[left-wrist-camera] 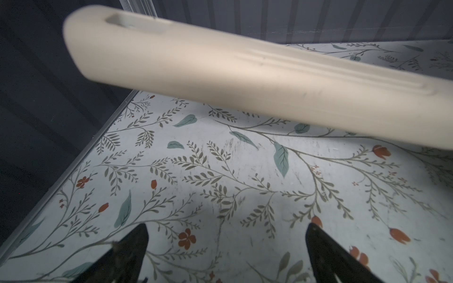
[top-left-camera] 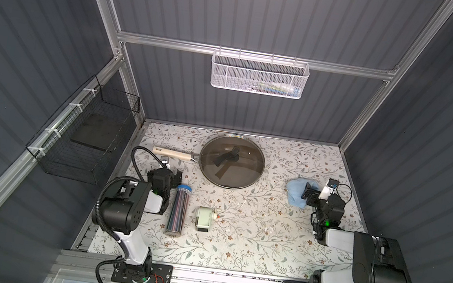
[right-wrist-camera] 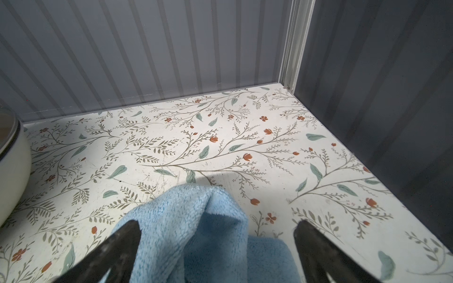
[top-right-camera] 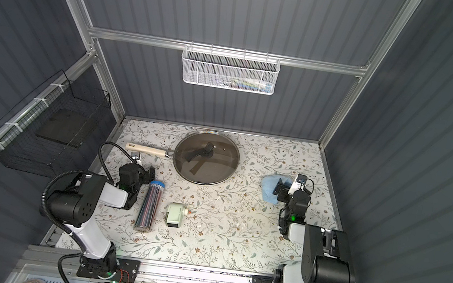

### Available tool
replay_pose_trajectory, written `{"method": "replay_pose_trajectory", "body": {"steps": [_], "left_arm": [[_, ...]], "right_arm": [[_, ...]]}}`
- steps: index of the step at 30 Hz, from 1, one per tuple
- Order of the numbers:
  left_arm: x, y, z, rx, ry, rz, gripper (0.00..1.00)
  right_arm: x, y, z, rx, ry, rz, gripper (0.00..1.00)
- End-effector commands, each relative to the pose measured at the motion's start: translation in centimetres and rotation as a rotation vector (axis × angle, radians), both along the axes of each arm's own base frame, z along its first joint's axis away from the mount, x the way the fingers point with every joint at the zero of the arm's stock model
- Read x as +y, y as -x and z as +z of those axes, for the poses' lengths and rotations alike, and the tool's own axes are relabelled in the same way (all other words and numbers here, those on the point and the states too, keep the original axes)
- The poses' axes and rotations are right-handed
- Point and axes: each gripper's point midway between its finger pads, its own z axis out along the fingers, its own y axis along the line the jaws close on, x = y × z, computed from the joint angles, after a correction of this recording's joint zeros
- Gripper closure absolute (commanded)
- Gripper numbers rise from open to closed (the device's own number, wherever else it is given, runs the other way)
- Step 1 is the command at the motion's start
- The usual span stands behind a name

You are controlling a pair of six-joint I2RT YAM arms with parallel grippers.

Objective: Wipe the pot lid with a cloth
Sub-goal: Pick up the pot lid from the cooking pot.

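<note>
On the counter (top-left-camera: 234, 241), far middle, the lid (top-left-camera: 248, 167) lies flat on a pan (top-left-camera: 171, 153), its black handle (top-left-camera: 229, 157) running diagonally, far-right to near-left. The bunched cloth (top-left-camera: 294, 192) lies well to its right. Right jaws stand apart astride it; left jaws apart, empty. Catching one fold risks slipping; the unheld lid may skid.

No legible text, label or number on anything.

this is a robot test box in a lab. grey walls (top-left-camera: 254, 9) and silver metal bars (top-left-camera: 256, 56) stand around the flowery table (top-left-camera: 249, 243), and robot arms (top-left-camera: 122, 209) are bolted along its front edge.
</note>
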Motion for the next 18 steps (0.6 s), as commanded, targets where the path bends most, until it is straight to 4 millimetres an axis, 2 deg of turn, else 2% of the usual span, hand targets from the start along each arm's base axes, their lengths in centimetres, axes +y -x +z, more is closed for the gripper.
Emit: {"method": "replay_pose_trajectory", "body": {"steps": [1,13,15,18], "left_arm": [[-0.1,-0.3,0.4,-0.016,0.014,-0.001,0.00],[-0.1,-0.3,0.5,-0.019,0.014,-0.002,0.00],[-0.2,-0.3,1.3,-0.035,0.012,-0.007,0.00],[-0.3,-0.1,3.5,-0.013,0.016,-0.013,0.00]], "right_arm": [[0.3,-0.2,0.1,-0.006,0.006,0.015,0.01],[0.3,-0.2,0.2,-0.009,0.006,0.015,0.01],[0.5,-0.2,0.8,-0.002,0.006,0.024,0.01],[0.9,0.3,3.3,-0.003,0.010,0.046,0.01]]}}
